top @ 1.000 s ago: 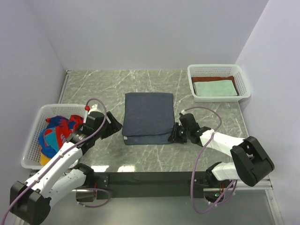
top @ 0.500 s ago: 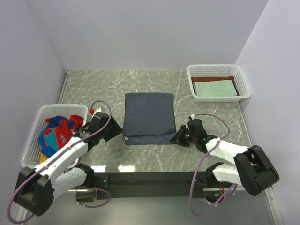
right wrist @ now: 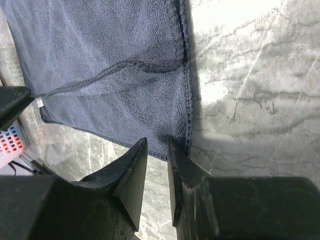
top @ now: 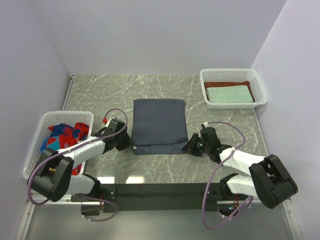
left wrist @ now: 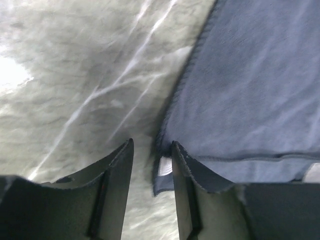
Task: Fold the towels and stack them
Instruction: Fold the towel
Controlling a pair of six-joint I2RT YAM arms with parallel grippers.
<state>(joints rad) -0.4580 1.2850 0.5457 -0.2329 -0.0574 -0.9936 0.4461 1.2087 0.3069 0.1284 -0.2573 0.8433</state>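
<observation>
The left basket point(top: 35, 131) holds bright patterned towels point(top: 62, 136). The right basket point(top: 232, 72) holds a green towel point(top: 229, 94) on a brown towel point(top: 247, 84). A folded blue towel point(top: 159, 122) lies flat mid-table point(top: 110, 90). The left gripper point(left wrist: 152, 145) is slightly spread at its corner. I cannot tell whether the narrow right gripper point(right wrist: 157, 142) is pinching it.

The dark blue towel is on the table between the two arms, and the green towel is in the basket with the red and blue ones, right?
Not quite. The dark blue towel is on the table between the two arms, but the green towel lies in the other basket, far right, on a brown towel. The top external view shows it.
</observation>
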